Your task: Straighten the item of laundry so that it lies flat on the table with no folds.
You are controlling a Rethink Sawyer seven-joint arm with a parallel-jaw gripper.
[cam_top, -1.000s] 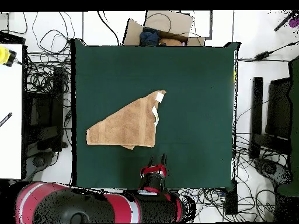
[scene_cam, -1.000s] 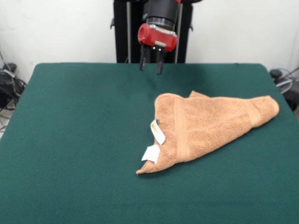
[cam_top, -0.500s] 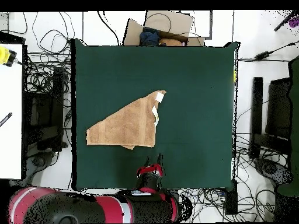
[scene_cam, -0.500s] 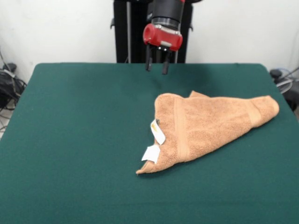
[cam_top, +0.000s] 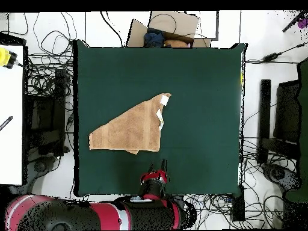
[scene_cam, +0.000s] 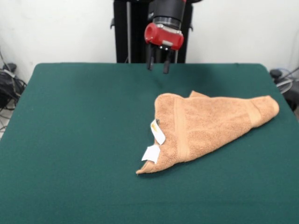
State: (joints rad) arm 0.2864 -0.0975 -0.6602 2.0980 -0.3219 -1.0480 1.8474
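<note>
The towel [scene_cam: 210, 126] [cam_top: 129, 127] is lying folded into a rough triangle on the green surface [scene_cam: 79, 140] [cam_top: 198, 90], its white tags [scene_cam: 155, 142] showing at one edge. The gripper [scene_cam: 158, 66] [cam_top: 160, 167] is hanging above the surface's robot-side edge, clear of the towel. Its fingers [scene_cam: 166, 66] are standing wide apart, gripping nothing.

Folded towel [cam_top: 129, 128] on table [cam_top: 198, 90]; gripper [cam_top: 160, 165] apart, near base edge.
</note>
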